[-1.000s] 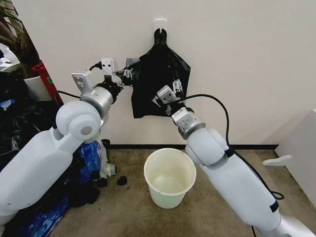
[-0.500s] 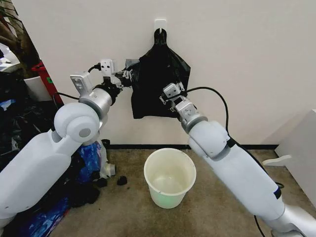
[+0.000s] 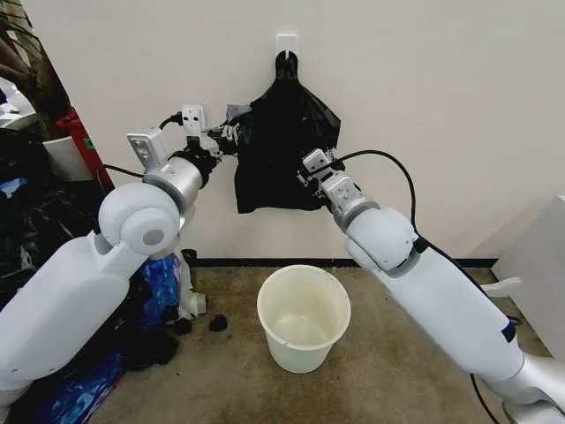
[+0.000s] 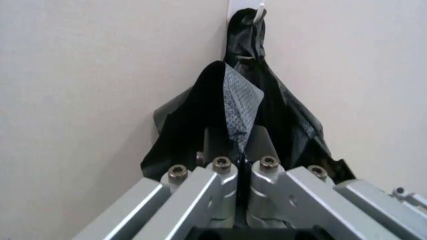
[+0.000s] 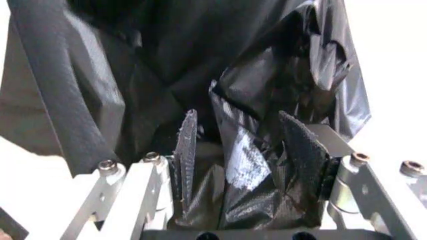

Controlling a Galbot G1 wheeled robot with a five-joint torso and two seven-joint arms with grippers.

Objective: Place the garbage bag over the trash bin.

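The garbage bag (image 3: pixel 282 150) hung flat against the wall from a white hook (image 3: pixel 286 42), well above the trash bin (image 3: pixel 304 318), which stood upright on the floor below, between my two arms. My left claw (image 3: pixel 231 134) was pinched shut on the bag's left edge, a fold of black plastic caught between its fingers (image 4: pixel 223 175). My right claw (image 3: pixel 311 168) was pressed into the bag's lower right part with its jaws parted, crinkled film bunched between the two padded fingers (image 5: pixel 303 150), which had not closed on it.
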